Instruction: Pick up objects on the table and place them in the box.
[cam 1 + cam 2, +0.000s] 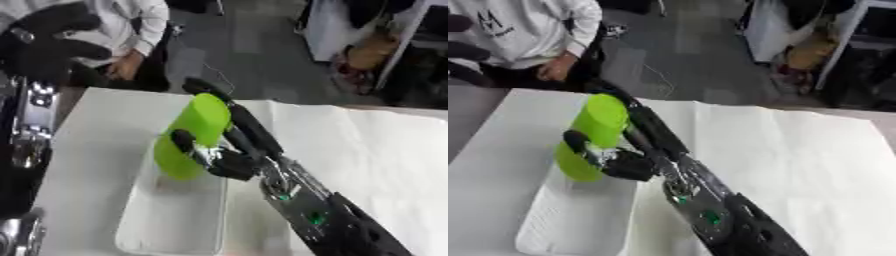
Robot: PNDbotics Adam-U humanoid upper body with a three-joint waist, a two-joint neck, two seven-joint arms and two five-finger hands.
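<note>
A lime-green cylinder (pixel 194 135), tilted with its top toward the back, hangs over the far end of the white box (pixel 171 220). My right hand (pixel 229 159) is shut on the cylinder: the thumb lies across its front and the long fingers run up its right side. Its black and silver arm comes in from the lower right. My left hand (pixel 48 40) shows raised at the upper left corner, fingers spread and holding nothing, well away from the cylinder.
The box is a shallow white tray lying lengthwise on the white table (pixel 367 150). My left forearm (pixel 26 145) runs down the left edge. A person in a white top sits beyond the table's far edge.
</note>
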